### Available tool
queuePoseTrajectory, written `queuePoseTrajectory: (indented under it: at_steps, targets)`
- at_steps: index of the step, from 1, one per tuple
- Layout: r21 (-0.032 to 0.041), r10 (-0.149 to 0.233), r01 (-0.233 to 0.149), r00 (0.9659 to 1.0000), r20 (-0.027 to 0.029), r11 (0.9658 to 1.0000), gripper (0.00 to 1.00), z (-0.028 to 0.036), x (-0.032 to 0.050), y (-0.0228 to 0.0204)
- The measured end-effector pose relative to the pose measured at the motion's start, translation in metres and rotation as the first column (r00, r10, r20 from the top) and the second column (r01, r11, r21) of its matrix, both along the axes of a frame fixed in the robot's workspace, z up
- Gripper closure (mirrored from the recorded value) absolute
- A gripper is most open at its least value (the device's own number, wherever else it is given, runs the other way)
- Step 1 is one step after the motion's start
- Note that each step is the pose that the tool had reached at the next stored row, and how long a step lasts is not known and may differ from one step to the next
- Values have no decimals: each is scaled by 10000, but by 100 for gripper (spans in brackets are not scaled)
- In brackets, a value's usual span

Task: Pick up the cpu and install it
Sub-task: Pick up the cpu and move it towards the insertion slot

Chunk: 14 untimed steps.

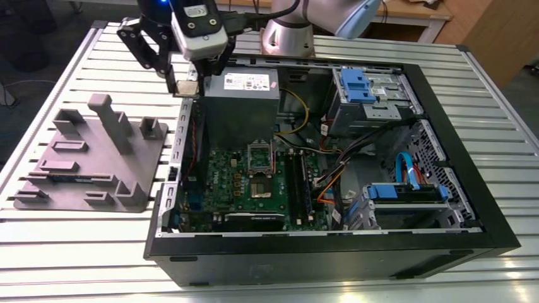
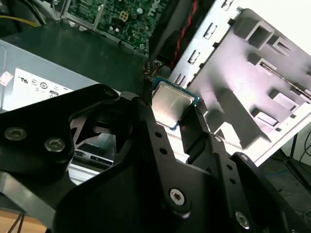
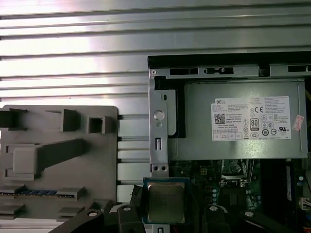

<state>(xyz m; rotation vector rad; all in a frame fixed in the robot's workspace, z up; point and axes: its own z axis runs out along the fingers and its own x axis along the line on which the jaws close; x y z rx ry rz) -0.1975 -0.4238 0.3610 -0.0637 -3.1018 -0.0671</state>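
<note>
Cpu [image 2: 167,99] is pinched edge to edge between the two black fingers of my gripper [image 2: 170,110], silvery lid facing the camera in both wrist views [image 3: 165,201]. In the exterior view I see it in the upper left of the frame [image 1: 187,88], held in the air over the left wall of the open computer case [image 1: 471,189], just beside the near corner of the grey power supply [image 1: 240,95]. The fingers are clenched on the chip, with its green rim showing past them.

Lower in the exterior frame, at the middle, the green motherboard [image 1: 252,183] lies on the case floor with its metal cpu socket [image 1: 259,170] well apart from the chip.

At the exterior view's left, outside the case, the grey parts tray [image 1: 93,158] rests on the slatted metal table [image 1: 67,252]. In the first wrist view a memory stick [image 3: 36,192] lies in one of its slots.
</note>
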Motion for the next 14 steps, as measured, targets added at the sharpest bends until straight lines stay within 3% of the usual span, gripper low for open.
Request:
queuePoseTrajectory:
  at_steps: [14]
  targets:
    - [-1, 0, 0, 10000, -1, 10000, 53, 0, 430, -1]
